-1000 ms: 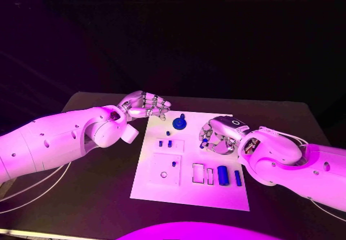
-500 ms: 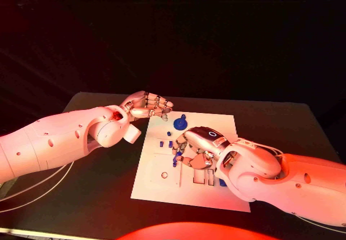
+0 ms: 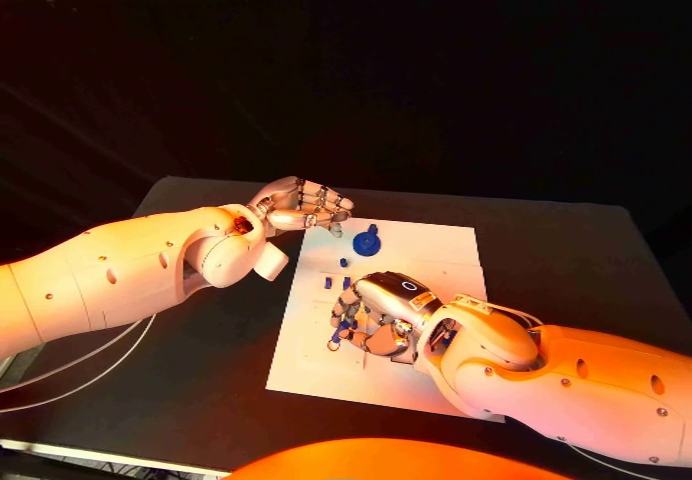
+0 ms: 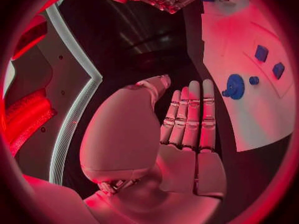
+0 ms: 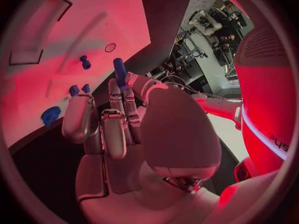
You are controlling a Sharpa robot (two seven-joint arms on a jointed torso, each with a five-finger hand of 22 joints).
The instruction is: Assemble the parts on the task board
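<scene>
The white task board lies mid-table. My right hand hovers low over its middle and pinches a blue rod at its fingertips, above the board. A round blue part and a small blue peg sit near the far edge, with two small blue blocks just nearer. My left hand hangs by the board's far left corner, its fingers straight and side by side, holding nothing. The left wrist view shows the round part and the blocks.
The board has a rectangular recess, a round hole and a standing blue peg. My right forearm covers the board's near right corner. Black table surrounds the board.
My right hand has moved from the board's far right part to its middle, nearer me and to the left. The left hand has stayed in place.
</scene>
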